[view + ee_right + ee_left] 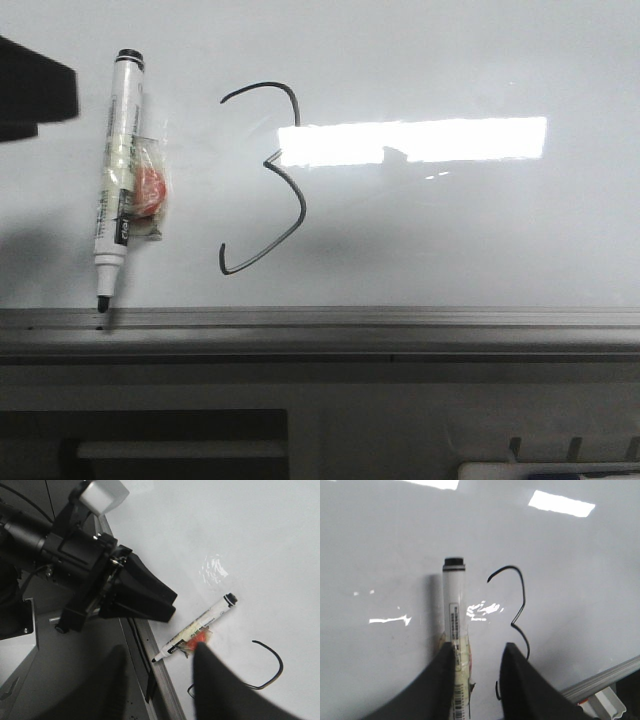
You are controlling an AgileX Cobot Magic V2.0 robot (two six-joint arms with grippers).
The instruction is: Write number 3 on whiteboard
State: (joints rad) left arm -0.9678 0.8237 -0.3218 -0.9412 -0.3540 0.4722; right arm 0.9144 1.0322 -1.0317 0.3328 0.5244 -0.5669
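The whiteboard carries the number 3, a thin black angular line at its middle. A white marker pen with tape and a red piece on its barrel lies flat on the board to the left of the 3, tip toward the grey edge rail. My left gripper is open and empty above the marker, with the 3 beside it. It shows as a dark shape in the front view. My right gripper is open and empty, held back from the board.
A bright rectangular light reflection lies on the board right of the 3. The left arm and its camera fill the space beside the board edge in the right wrist view. A grey table front runs below the rail.
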